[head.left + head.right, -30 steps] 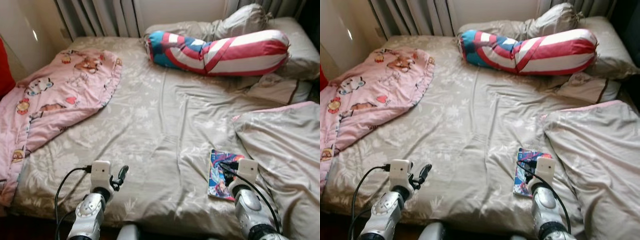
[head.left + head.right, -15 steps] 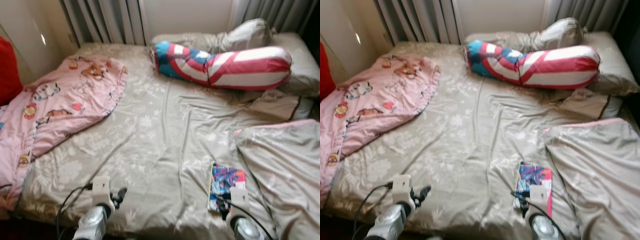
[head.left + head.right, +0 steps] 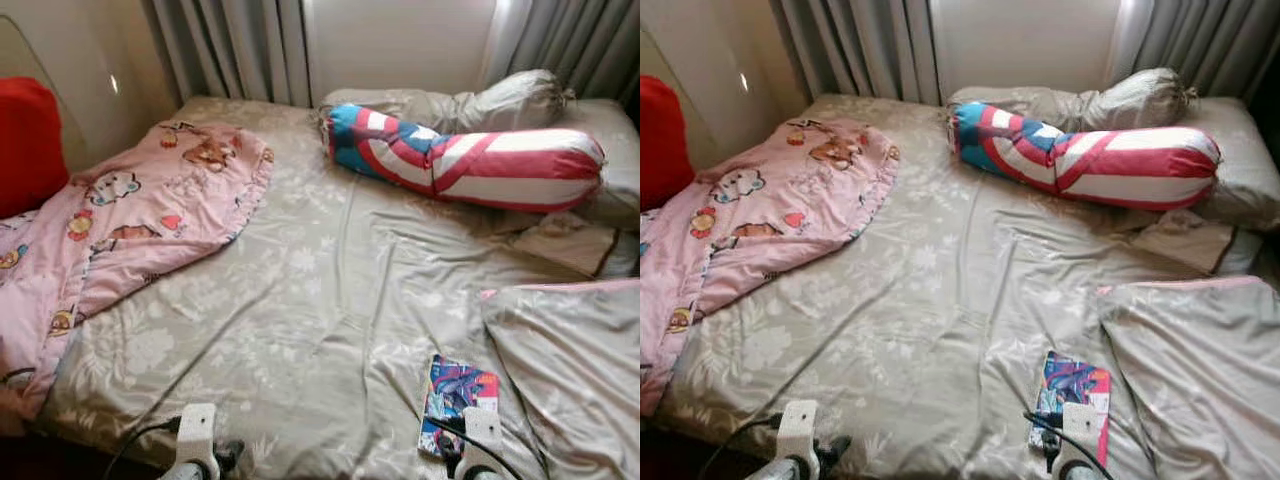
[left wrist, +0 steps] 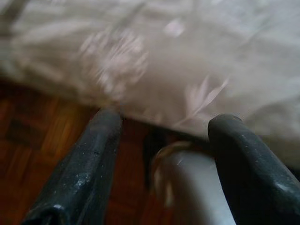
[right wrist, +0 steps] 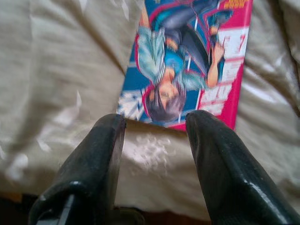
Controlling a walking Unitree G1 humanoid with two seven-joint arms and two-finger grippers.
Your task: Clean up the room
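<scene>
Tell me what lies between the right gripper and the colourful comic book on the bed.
Only air separates the open right gripper from the colourful comic book, seen in the right wrist view.

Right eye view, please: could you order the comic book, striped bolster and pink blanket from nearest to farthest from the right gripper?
1. Comic book, just ahead of the right gripper.
2. Striped bolster, at the bed's head.
3. Pink blanket, far left side.

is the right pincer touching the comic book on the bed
Apart. In the right wrist view the open right pincer hovers above the comic book's near edge, with only air between.
</scene>
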